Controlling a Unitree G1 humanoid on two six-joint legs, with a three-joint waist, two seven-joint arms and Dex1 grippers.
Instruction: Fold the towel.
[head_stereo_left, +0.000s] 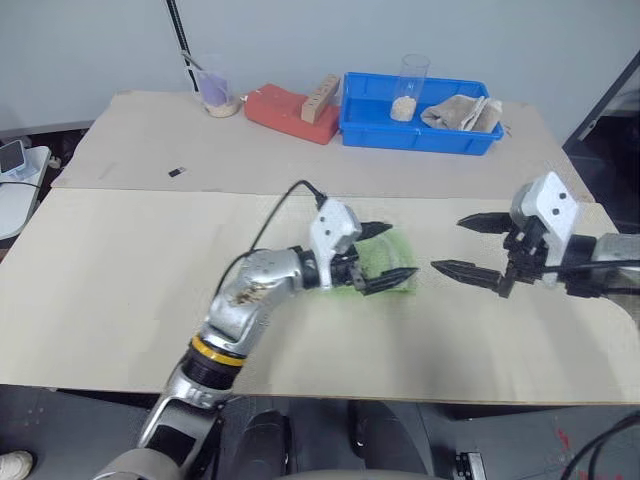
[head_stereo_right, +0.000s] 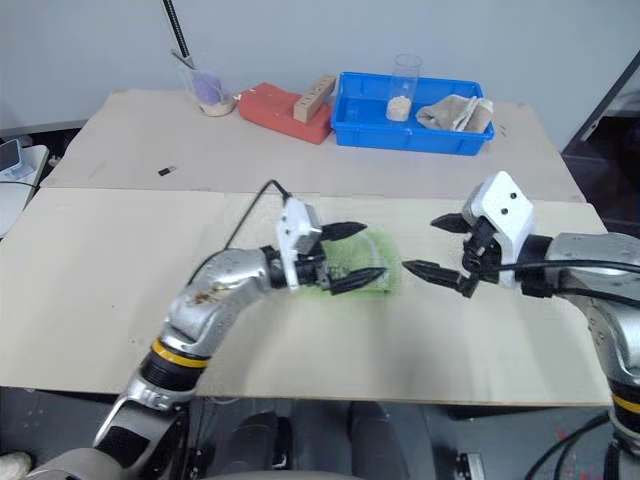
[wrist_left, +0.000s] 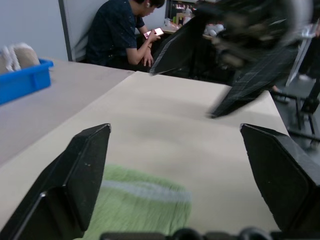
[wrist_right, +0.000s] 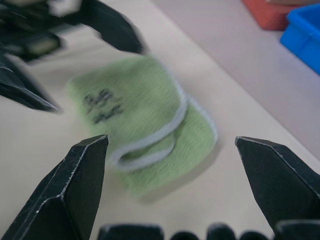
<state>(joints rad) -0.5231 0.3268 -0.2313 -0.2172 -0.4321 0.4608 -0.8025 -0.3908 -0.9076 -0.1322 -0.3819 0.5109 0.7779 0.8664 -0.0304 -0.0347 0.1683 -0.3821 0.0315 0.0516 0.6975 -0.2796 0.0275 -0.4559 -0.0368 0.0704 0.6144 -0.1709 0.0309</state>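
Observation:
The towel (head_stereo_left: 390, 258) lies folded into a small light green pad on the table's middle, with white edging and a dark logo (wrist_right: 102, 107) on top. My left gripper (head_stereo_left: 402, 250) hovers over the towel, pointing toward my right arm, open, with nothing between its fingers (wrist_left: 82, 170). My right gripper (head_stereo_left: 447, 243) faces it from just off the towel's right end, also open and empty. In the right wrist view the towel (wrist_right: 145, 120) lies between and beyond its fingers (wrist_right: 75, 185), apart from them.
A blue bin (head_stereo_left: 420, 135) at the back holds a beige-grey cloth (head_stereo_left: 462, 112) and a clear cup (head_stereo_left: 408, 88). A red block (head_stereo_left: 285, 110) with a wooden piece and a small cup (head_stereo_left: 217, 90) stand left of it. A seated person (wrist_left: 120, 30) is beyond the table.

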